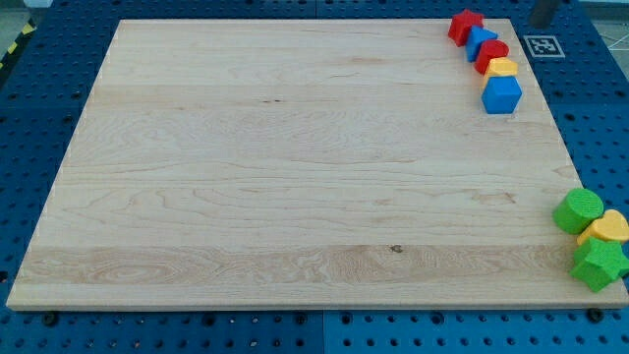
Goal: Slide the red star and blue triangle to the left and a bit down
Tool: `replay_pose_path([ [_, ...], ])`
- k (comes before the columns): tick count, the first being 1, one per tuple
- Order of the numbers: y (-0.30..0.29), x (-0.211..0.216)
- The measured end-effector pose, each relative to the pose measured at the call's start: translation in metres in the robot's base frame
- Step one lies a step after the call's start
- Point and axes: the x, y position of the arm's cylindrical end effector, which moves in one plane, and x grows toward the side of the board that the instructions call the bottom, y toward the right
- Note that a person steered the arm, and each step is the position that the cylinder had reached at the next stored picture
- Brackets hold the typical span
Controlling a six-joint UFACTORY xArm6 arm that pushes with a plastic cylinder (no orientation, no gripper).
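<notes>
The red star [465, 25] lies at the top right corner of the wooden board [295, 177]. The blue triangle [481, 40] touches it just below and to the right. A dark rod comes in at the view's top right edge; my tip [541, 24] stands off the board, to the right of the red star and blue triangle, apart from them.
A red block [493, 53], a yellow block [501, 68] and a blue cube [502, 94] continue the row below the triangle. A green round block [578, 209], a yellow block [608, 228] and a green star [599, 264] sit at the board's lower right edge. A printed marker [543, 45] lies off the board.
</notes>
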Motion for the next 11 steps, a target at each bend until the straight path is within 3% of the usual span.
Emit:
replay_pose_path([
  [5, -0.107, -0.009],
  [8, -0.117, 0.02],
  [11, -0.148, 0.021],
])
